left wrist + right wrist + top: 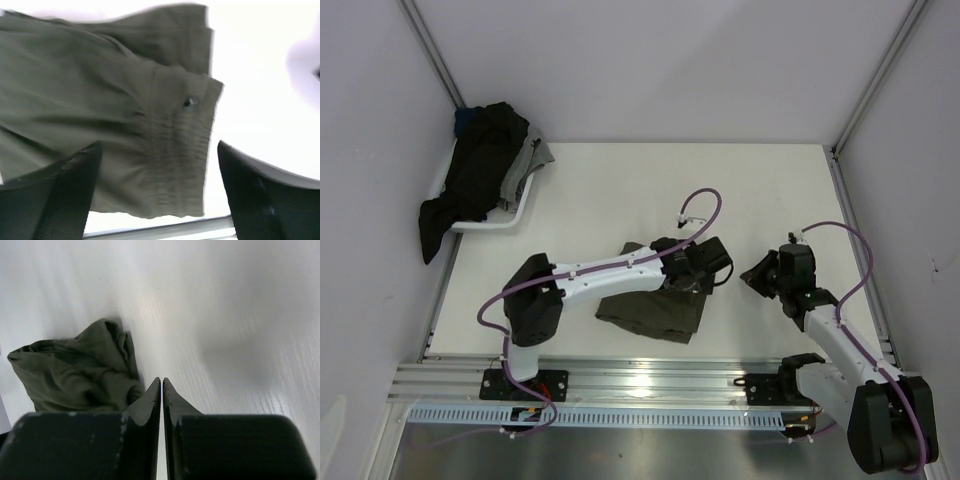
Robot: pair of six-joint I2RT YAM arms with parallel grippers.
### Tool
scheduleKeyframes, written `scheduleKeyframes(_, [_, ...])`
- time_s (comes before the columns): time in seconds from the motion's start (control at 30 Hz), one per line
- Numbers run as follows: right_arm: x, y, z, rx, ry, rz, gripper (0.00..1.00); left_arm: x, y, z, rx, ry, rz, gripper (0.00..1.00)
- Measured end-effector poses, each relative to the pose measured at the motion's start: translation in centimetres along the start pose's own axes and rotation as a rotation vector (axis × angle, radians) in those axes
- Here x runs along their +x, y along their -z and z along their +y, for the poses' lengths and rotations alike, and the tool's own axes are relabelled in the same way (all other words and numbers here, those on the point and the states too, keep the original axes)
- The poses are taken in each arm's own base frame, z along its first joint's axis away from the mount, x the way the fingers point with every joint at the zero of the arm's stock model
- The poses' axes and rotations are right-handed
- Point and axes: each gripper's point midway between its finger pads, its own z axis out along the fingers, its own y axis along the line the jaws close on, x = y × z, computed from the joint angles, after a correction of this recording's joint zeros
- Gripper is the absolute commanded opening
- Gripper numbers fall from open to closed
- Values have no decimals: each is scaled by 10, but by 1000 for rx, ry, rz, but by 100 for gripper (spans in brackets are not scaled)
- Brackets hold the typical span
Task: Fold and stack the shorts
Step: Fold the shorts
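Olive-green soft cloth shorts (650,305) folded into a rough pad on white table (720,190), near front edge, roughly midway between the two arm bases. Black soft cloth shorts (480,175) well apart at far left corner, heaped in white plastic basket (490,226), one end hanging over its left rim; grey garment (533,160) bunched beside them in same basket. Left gripper (695,263) over right far corner of olive pair in top view; touching or not, cannot tell from there. Left wrist view fills that in: left gripper (157,150) spread wide, black fingers (65,190) at lower corners of frame, nothing pinched, olive pair (100,100) lying flat beneath and between them. Seen only there: gathered waistband (180,150) with small metal eyelet (189,103), layered fold edges, slight blur. Right gripper (757,275) off to the right of olive pair, apart from it, over bare table. Right wrist view: right gripper (161,382) pressed closed, tips together, nothing between them; olive pair (70,375) to its left, rumpled edge up, not touched. Basket and black pair visible in top view only, in neither wrist view.
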Motion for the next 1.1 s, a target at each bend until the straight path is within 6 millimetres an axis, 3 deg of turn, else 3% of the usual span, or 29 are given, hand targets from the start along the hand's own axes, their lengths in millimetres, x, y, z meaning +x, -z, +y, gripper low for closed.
scheduleKeyframes(0.23, [2, -1, -1, -7, -3, 15, 7, 16, 11, -30, 174, -12, 38, 99])
scheduleKeyframes(0.33, [7, 0, 2, -34, 3, 34, 17, 10, 30, -32, 268, 6, 34, 99])
scheduleKeyframes(0.43, [13, 2, 7, -74, 15, 58, 26, -9, 52, -21, 346, 49, 5, 99])
scheduleKeyframes(0.47, [14, 2, 8, -85, 18, 66, 29, -18, 60, -13, 365, 68, -16, 99])
scheduleKeyframes(0.5, [16, 3, 10, -100, 20, 76, 39, -26, 69, -4, 380, 83, -39, 99])
scheduleKeyframes(0.6, [20, 5, 22, -153, 36, 97, 48, -48, 93, 20, 430, 126, -119, 99])
scheduleKeyframes(0.7, [30, 9, 41, -233, 78, 124, 41, -48, 108, 32, 485, 123, -163, 98])
scheduleKeyframes(0.8, [41, 13, 63, -316, 124, 149, 35, -27, 93, 35, 498, 85, -141, 97])
scheduleKeyframes(0.97, [53, 10, 96, -412, 169, 209, 34, 33, 40, 40, 462, -4, -15, 95])
scheduleKeyframes(1.1, [57, 2, 121, -469, 171, 247, 32, 52, 26, 33, 508, -46, -12, 95])
